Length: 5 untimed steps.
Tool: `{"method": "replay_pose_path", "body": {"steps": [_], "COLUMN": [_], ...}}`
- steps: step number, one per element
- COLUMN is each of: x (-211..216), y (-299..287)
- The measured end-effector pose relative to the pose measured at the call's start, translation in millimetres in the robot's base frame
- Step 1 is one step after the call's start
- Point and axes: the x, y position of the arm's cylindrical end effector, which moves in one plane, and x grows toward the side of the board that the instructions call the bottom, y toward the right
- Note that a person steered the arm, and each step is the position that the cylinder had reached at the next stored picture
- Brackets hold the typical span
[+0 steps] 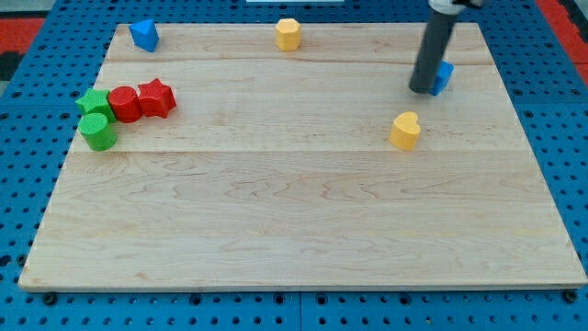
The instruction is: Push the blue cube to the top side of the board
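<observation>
The blue cube (445, 77) sits near the view's upper right on the wooden board (303, 221), mostly hidden behind my dark rod. My tip (423, 89) rests on the board at the cube's left side, touching or almost touching it. The cube lies a short way below the board's top edge.
A yellow heart-shaped block (405, 131) lies just below my tip. A yellow hexagonal block (288, 34) and a blue block (144, 35) sit along the top edge. At the left are a red star (157, 97), a red cylinder (124, 104), a green star (93, 101) and a green cylinder (97, 132).
</observation>
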Motion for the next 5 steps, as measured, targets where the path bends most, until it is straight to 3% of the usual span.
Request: {"method": "replay_pose_path", "body": {"steps": [1, 2, 3, 5], "x": [-20.8, 44.4, 64.3, -31.5], "y": [-4.1, -4.8, 46.8, 5.1]}}
